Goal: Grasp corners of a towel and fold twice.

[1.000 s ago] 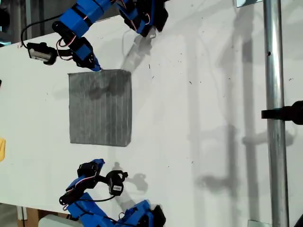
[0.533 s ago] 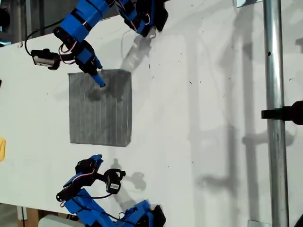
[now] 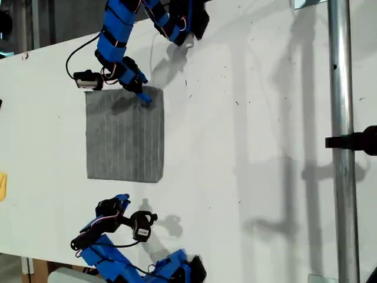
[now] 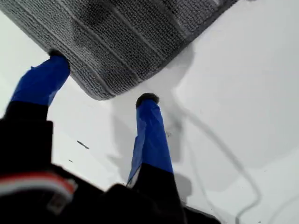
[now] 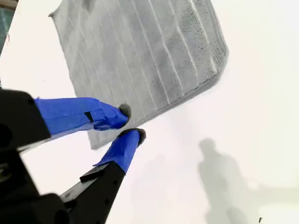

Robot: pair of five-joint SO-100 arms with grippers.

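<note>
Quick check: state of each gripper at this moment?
My first gripper: open, straddling a corner of the grey striped cloth towel, not gripping.
My second gripper: nearly closed, holding nothing, at the towel's edge.

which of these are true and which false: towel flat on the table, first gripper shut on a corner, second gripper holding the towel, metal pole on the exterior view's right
The towel lies flat on the white table. True.

My first gripper is shut on a corner of the towel. False: its jaws are open, with a corner between them, and the cloth is not lifted.

My second gripper is holding the towel. False: it holds nothing and sits off the towel, past its lower edge in the exterior view.

A metal pole runs down the exterior view's right. True.
</note>
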